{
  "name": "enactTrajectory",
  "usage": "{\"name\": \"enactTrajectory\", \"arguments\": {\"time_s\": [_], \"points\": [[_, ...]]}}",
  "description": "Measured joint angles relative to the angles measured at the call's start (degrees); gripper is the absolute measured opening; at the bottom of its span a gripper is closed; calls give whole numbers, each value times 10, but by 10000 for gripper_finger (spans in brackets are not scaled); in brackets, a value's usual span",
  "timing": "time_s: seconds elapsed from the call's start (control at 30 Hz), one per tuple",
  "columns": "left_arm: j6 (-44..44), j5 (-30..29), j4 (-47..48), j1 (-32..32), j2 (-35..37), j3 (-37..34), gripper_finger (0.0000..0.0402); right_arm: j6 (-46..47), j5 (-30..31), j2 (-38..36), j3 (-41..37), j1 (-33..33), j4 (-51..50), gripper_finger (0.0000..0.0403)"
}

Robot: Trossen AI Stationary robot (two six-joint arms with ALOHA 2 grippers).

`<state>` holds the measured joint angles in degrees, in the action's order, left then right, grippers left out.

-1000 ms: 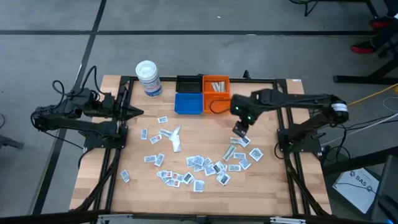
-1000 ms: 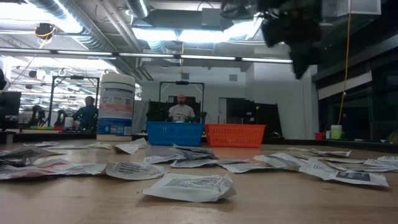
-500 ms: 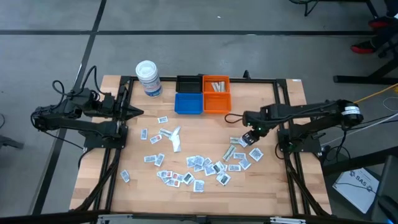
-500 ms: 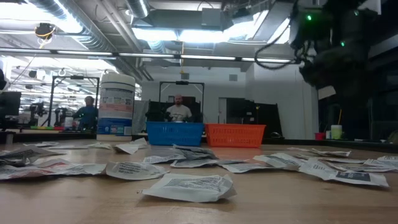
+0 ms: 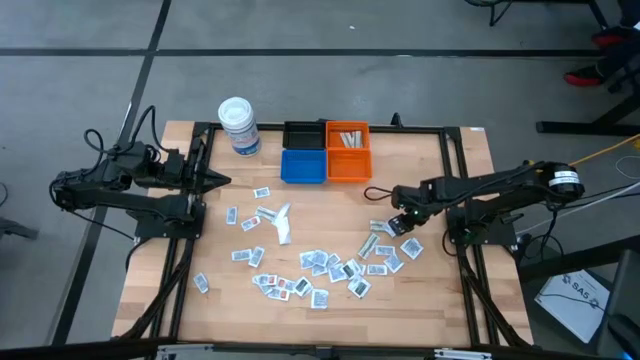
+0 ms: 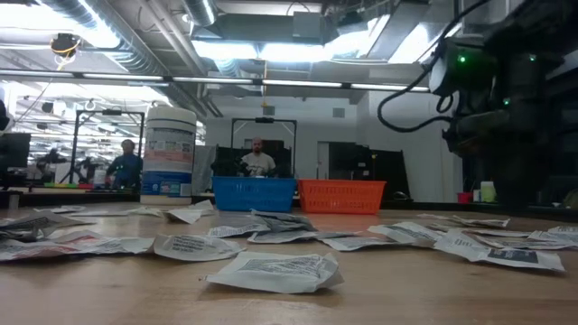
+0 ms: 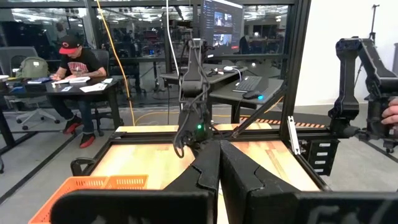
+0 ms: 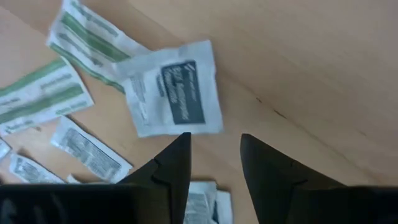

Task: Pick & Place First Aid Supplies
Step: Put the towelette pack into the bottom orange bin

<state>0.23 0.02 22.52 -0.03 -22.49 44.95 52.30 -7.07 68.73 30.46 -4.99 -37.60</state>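
white flat sachets (image 5: 330, 268), dark print, scattered

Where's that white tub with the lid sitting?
From above, the white tub stands at the table's far left corner, left of the black bin, beyond the scattered sachets.
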Motion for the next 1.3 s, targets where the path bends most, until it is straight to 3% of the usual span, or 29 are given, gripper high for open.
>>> {"name": "enactTrajectory", "arguments": {"time_s": [0.27,0.57,1.07,1.3], "points": [[0,0,0,0,0,0,4,14,0,25,-18,0,66,139],[0,0,0,0,0,0,4,5,-1,44,-18,0,75,134],[0,0,0,0,0,0,4,0,4,45,-19,-1,66,12],[0,0,0,0,0,0,4,-7,-3,48,3,0,73,7]]}}
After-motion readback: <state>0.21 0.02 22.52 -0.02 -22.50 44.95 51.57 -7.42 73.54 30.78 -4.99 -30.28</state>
